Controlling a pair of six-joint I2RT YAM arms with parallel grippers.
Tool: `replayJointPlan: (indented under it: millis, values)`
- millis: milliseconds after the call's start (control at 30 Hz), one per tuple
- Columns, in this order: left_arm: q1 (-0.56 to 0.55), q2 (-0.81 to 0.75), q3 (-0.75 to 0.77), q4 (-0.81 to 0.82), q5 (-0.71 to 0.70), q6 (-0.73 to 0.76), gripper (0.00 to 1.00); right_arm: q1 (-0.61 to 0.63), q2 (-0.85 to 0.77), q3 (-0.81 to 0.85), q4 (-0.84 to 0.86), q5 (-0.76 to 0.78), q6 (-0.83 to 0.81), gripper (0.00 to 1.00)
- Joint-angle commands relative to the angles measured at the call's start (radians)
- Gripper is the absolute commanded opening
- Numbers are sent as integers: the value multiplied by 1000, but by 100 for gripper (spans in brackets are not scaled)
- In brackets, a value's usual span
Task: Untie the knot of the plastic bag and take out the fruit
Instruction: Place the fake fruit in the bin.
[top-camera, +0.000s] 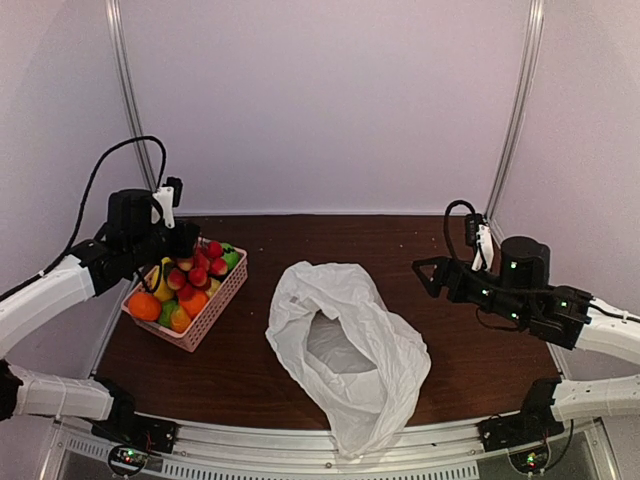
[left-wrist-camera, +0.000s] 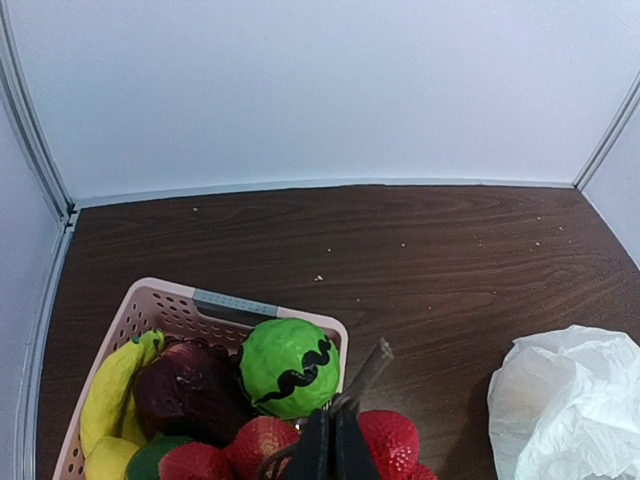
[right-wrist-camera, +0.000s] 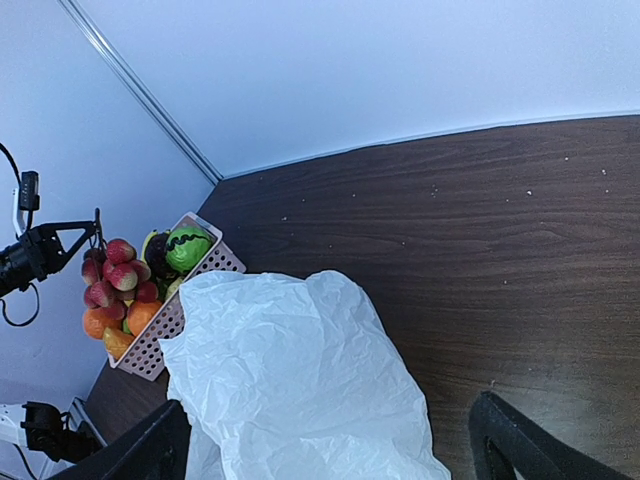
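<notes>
The dark wooden table (top-camera: 250, 370) carries everything. The plastic bag (top-camera: 385, 345), white and crinkled, lies in the middle of it. The bag's mouth gapes open towards the arm bases and its closed end points at the far side.

Left of the bag, and apart from it, stands the pink basket (top-camera: 220, 305), heaped with fruit.

The right claw (top-camera: 428, 278) hangs above the table to the right of the bag, level with the bag's far end. Its 2 fingers are spread wide with nothing between them. In its own wrist view the bag shows between them.

The left claw (left-wrist-camera: 335, 420) sits left of the bag, over the basket. Its jaws are pressed together on a thin dark stem (left-wrist-camera: 368, 365). A red bunch (left-wrist-camera: 390, 440) of strawberry-like fruit hangs from that stem, low over the basket on the side facing the bag. Whether the bunch rests on the fruit beneath it cannot be made out.

In the basket, a green melon (left-wrist-camera: 288, 365) with a wavy black stripe lies in the far corner, the one nearer the bag. A dark red fruit (left-wrist-camera: 185, 385) lies beside it, farther from the bag, and a yellow banana (left-wrist-camera: 110, 385) lies along the wall farthest from the bag. An orange (top-camera: 143, 305) sits at the basket's near left corner.
</notes>
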Motion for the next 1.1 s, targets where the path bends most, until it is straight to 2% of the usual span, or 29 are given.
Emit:
replayJointPlan:
  millis: [0, 433, 767, 967, 1067]
  values:
    - [5, -37, -75, 158, -65, -31, 0, -5, -4, -13, -16, 17, 7, 97]
    - [5, 6, -175, 312, -107, -20, 0, -5, -9, -18, -15, 19, 5, 98]
    - [5, 129, -147, 336, -127, -19, 0, -6, -9, -18, -15, 20, 3, 98]
    - [5, 139, -145, 326, -127, -26, 0, -5, -8, -20, -16, 25, 4, 98]
    - [5, 126, -144, 308, -129, -28, 15, -5, -3, -18, -16, 24, 0, 98]
